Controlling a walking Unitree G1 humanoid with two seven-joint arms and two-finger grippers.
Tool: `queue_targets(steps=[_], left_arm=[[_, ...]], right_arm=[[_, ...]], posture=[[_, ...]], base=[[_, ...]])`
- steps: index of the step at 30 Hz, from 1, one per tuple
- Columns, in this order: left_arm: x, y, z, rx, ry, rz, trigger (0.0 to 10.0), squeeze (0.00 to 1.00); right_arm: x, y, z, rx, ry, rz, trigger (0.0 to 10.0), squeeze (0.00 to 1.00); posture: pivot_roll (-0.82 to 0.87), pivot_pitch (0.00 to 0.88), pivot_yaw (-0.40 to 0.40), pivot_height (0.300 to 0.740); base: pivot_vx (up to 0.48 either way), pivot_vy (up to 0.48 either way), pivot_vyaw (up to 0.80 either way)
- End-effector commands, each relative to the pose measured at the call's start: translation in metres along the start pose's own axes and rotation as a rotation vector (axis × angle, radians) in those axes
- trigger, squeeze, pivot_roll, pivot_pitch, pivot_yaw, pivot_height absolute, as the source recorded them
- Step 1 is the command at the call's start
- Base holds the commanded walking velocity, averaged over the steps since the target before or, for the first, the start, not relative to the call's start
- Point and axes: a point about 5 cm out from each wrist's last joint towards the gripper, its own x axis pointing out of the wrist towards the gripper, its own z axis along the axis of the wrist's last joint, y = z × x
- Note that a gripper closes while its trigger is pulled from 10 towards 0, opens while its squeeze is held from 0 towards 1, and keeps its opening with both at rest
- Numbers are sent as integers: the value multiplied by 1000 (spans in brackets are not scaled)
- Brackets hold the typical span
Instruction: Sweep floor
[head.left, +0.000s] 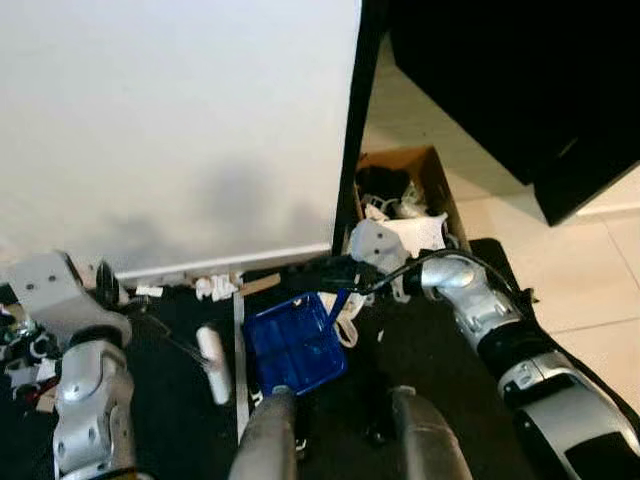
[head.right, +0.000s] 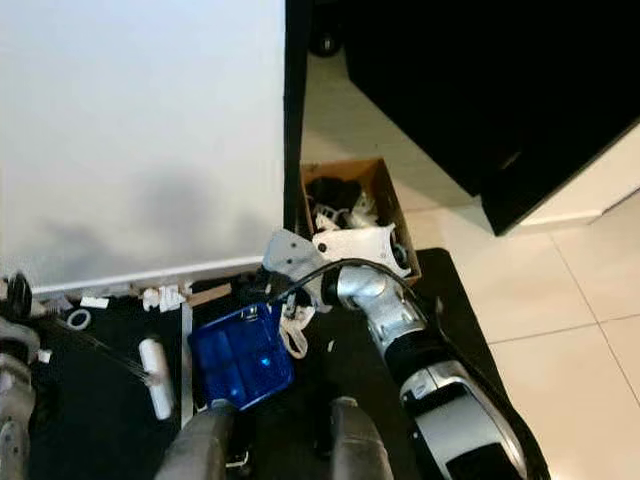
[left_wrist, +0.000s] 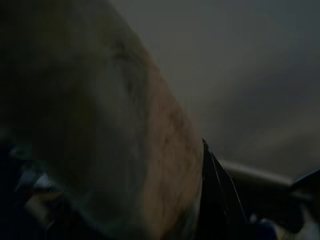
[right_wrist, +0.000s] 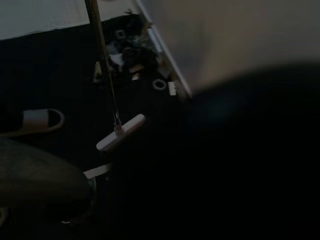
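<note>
One blue dustpan (head.left: 294, 343) near wall (head.left: 180, 130), beside white broom head (head.left: 214, 362)

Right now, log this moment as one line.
sweep floor | right gripper at blue dustpan | broom on dark mat | scraps along wall

L wrist view dark, blurred; broom (right_wrist: 120, 131) handle cut off.
</note>
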Motion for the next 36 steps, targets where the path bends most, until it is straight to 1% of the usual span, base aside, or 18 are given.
queue_targets(steps=[1,4,5,7,9,11,12,13,15,18,21,23,25,28,31,34,35,36], left_arm=[[-6,2,-16,-47,55,25,10000,0],[-8,6,-38,-95,109,96,10000,0],[-8,6,-38,-95,109,96,10000,0],[-8,5,-47,-135,142,130,10000,0],[-6,1,-51,-171,164,137,10000,0],[-4,-5,-49,-161,159,113,10000,0],[-3,-6,-47,-156,153,105,10000,0],[-3,-6,-47,-156,153,105,10000,0],[0,-5,-45,-153,144,103,10000,0],[2,-2,-47,-151,143,108,10000,0],[2,-2,-47,-150,143,109,10000,0],[2,-3,-48,-150,142,109,10000,0],[2,-3,-48,-149,144,109,10000,0],[3,-6,-50,-149,146,106,10000,0],[3,-6,-49,-149,145,106,10000,0],[2,-6,-49,-153,139,113,10000,0],[2,-6,-49,-153,139,113,10000,0],[2,-5,-49,-154,137,115,10000,0]], right_arm=[[3,8,-6,-9,32,49,10000,0],[11,10,-3,-49,50,68,10000,0],[11,10,-3,-49,50,68,10000,0],[14,9,-2,-87,67,66,10000,0],[14,2,2,-94,67,28,10000,0],[13,-8,8,-70,40,-25,10000,0],[10,-14,12,-41,11,-57,10000,0],[10,-14,12,-41,11,-57,10000,0],[2,-32,23,36,-69,-148,10000,0],[-11,-50,32,92,-131,-235,10000,0],[-16,-53,32,77,-124,-238,10000,0],[-19,-52,27,45,-91,-211,10000,0],[-19,-49,25,34,-76,-188,10000,0],[-11,-37,17,18,-45,-121,10000,0],[-6,-33,16,15,-39,-114,10000,0],[7,-17,11,-4,-19,-68,10000,0],[7,-17,11,-4,-19,-68,10000,0],[10,-13,8,-21,-8,-53,10000,0]], posture=[[95,271,-38,740],[88,270,-46,740],[88,270,-46,740],[82,266,-53,740],[80,264,-53,740],[81,262,-52,740],[82,260,-52,740],[82,260,-52,740],[81,260,-50,740],[75,261,-46,740],[73,261,-45,740],[68,261,-44,740],[68,261,-44,740],[72,262,-48,740],[75,263,-50,740],[88,267,-57,740],[88,267,-57,740],[90,268,-57,740]], base=[[0,0,0],[0,0,0],[0,0,0],[0,0,0],[0,0,0],[0,0,0],[0,0,0],[0,0,0],[0,0,0],[0,0,0],[0,0,0],[0,0,0],[0,0,0],[0,0,0],[0,0,0],[0,0,0],[0,0,0],[0,0,0]])
